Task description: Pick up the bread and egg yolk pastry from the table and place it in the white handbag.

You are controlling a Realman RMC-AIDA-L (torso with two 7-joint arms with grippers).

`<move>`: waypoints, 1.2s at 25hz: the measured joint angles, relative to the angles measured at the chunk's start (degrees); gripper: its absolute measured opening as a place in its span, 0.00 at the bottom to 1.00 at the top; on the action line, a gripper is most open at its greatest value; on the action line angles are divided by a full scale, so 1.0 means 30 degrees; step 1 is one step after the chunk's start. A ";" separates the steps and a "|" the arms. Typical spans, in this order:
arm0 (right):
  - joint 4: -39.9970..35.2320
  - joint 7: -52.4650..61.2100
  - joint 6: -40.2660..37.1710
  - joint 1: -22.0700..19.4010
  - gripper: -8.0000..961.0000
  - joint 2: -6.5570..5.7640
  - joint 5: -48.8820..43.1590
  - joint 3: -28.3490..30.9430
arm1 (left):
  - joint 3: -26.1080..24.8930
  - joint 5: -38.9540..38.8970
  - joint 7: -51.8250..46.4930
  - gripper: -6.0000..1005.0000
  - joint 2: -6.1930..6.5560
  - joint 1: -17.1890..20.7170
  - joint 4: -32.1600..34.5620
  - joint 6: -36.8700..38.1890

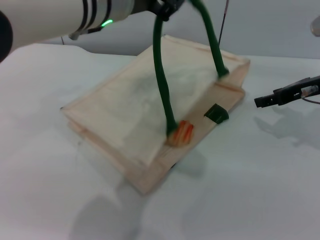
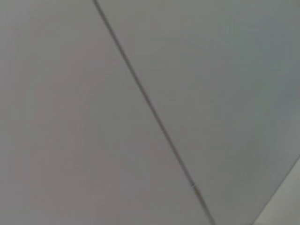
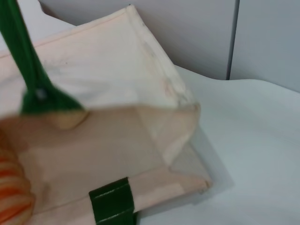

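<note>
The white handbag [image 1: 125,115] lies on the table with its mouth toward the right. My left gripper [image 1: 167,7], at the top edge of the head view, holds the bag's green handle [image 1: 162,75] up, so the upper side of the mouth is lifted. The bread [image 1: 181,132] lies in the mouth with its orange-striped end showing; it also shows in the right wrist view [image 3: 11,197]. A small pale beige rounded lump [image 3: 65,119], like the egg yolk pastry, sits deeper inside under the handle's foot. My right gripper [image 1: 265,100] hovers right of the bag, clear of it.
The white table [image 1: 260,190] spreads around the bag. A green strap stub [image 1: 216,114] lies on the bag's lower lip. A grey wall [image 3: 262,37] stands behind the table. The left wrist view shows only a grey panel with a seam [image 2: 150,108].
</note>
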 joint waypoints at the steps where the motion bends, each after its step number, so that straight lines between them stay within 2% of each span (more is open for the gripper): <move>1: -0.0002 0.0028 0.0001 0.0000 0.73 -0.0002 -0.0020 -0.0003 | -0.0144 -0.0796 0.0474 0.31 -0.0015 -0.0058 -0.0292 0.0225; 3: -0.0017 0.0114 0.0000 0.0002 0.73 -0.0007 -0.0071 -0.0007 | -0.0506 -0.2406 0.1418 0.39 -0.0053 -0.0092 -0.0651 0.0439; 4: -0.0031 0.0174 0.0000 0.0002 0.73 -0.0015 -0.0091 -0.0007 | -0.0908 -0.4176 0.2422 0.42 -0.0061 -0.0092 -0.0990 0.0624; 5: -0.0044 0.0196 0.0001 0.0004 0.73 -0.0021 -0.0098 -0.0009 | -0.0908 -0.4176 0.2422 0.45 -0.0061 -0.0092 -0.0990 0.0624; 8: -0.0043 0.0247 0.0000 0.0006 0.73 -0.0027 -0.0090 -0.0009 | -0.1643 -0.6710 0.3895 0.54 -0.0088 -0.0018 -0.1715 0.1139; 13: -0.0120 -0.0224 -0.0135 0.0008 0.73 0.0039 0.1075 0.0026 | -0.2269 -0.6965 0.4234 0.71 -0.0099 0.0693 -0.2122 0.2262; 17: 0.0065 -0.2569 -0.1818 -0.0612 0.73 0.0037 0.5256 0.0048 | -0.2854 -0.7156 0.4344 0.86 -0.0094 0.1926 -0.2245 0.4388; 24: 0.0641 -0.7313 -0.2938 -0.2976 0.73 0.0088 1.3116 0.0066 | -0.2749 -0.8093 0.4428 0.86 -0.0092 0.3516 -0.2439 0.8609; 30: -0.0996 -1.3163 -0.3739 -0.5553 0.73 0.0268 2.0039 0.0148 | -0.1751 -0.8108 0.4646 0.86 -0.0089 0.3948 -0.3873 1.1611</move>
